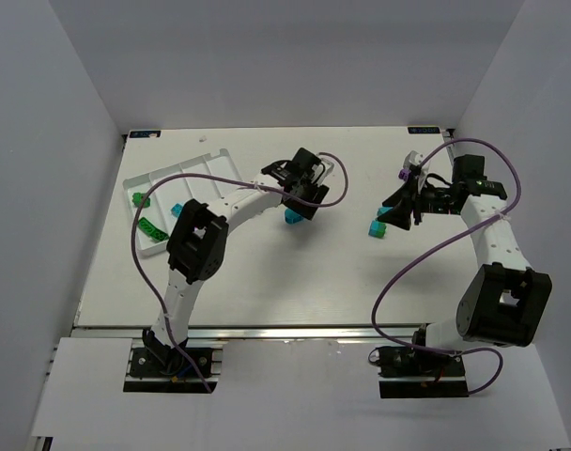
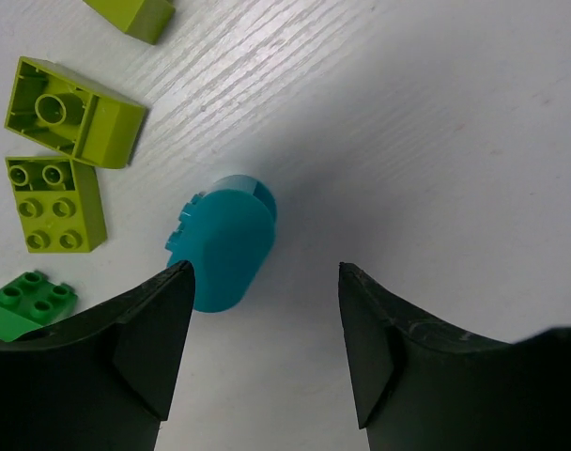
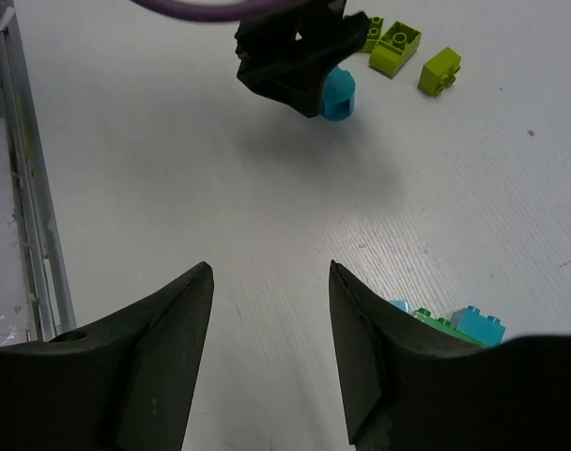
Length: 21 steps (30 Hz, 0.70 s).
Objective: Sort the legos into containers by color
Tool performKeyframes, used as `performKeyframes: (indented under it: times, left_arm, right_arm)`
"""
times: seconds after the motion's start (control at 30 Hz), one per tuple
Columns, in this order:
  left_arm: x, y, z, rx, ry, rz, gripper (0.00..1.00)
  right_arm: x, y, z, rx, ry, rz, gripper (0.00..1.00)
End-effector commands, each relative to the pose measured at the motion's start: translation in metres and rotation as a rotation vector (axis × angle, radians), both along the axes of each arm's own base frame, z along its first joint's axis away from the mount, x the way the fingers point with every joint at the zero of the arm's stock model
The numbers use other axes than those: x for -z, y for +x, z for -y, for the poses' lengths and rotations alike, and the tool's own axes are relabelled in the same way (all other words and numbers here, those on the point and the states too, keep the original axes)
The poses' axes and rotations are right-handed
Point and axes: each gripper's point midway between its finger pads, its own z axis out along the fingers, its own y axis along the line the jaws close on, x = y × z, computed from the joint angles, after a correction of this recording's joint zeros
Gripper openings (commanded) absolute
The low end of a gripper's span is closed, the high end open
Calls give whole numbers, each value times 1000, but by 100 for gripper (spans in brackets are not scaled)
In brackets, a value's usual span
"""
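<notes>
Holding the left claw (image 2: 265, 282) wide open just above the table (image 1: 267, 272), gripping nothing. Showing, through the left wrist camera, a rounded teal brick (image 2: 224, 249) lying just ahead of the fingertips, close beside the finger on that picture's left and well clear of the other. Showing there too, off to the left, three yellow-green bricks (image 2: 55, 205) and a dark green brick (image 2: 27, 305), all loose on the table. Hiding that cluster from the overhead camera under the wrist, letting only the teal brick peek out beneath the claw, near the table's middle. Catching the yellow-green ones again from the right wrist camera, far off beyond the left claw.

Giving, from overhead only, the white tray (image 1: 196, 174) at the far left, with a yellow-green piece (image 1: 137, 197), a cyan piece (image 1: 177, 209) and green pieces (image 1: 154, 228) lying in its long compartments; not letting the exact compartments be told.

Holding the right claw (image 3: 270, 272) open as well, empty, high over the table right of centre. Showing a small pile (image 3: 473, 324) of cyan and green bricks just beside the finger on that picture's right.
</notes>
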Motion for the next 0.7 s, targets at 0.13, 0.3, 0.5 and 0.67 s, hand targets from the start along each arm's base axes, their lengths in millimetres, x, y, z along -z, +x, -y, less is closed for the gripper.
performKeyframes:
  times: [0.13, 0.3, 0.5, 0.67]
  left_arm:
    - [-16, 25, -11, 92, 155, 132, 73]
    - [10, 23, -15, 97, 186, 101, 73]
    - [32, 18, -19, 110, 209, 75, 71]
    - [29, 22, -13, 80, 164, 91, 55]
  right_arm:
    - [-11, -5, -2, -34, 48, 17, 58]
    - [-8, -3, -4, -39, 70, -20, 59]
    - [-9, -4, -3, -46, 68, -23, 59]
    - [-9, -9, -4, -51, 65, -20, 59]
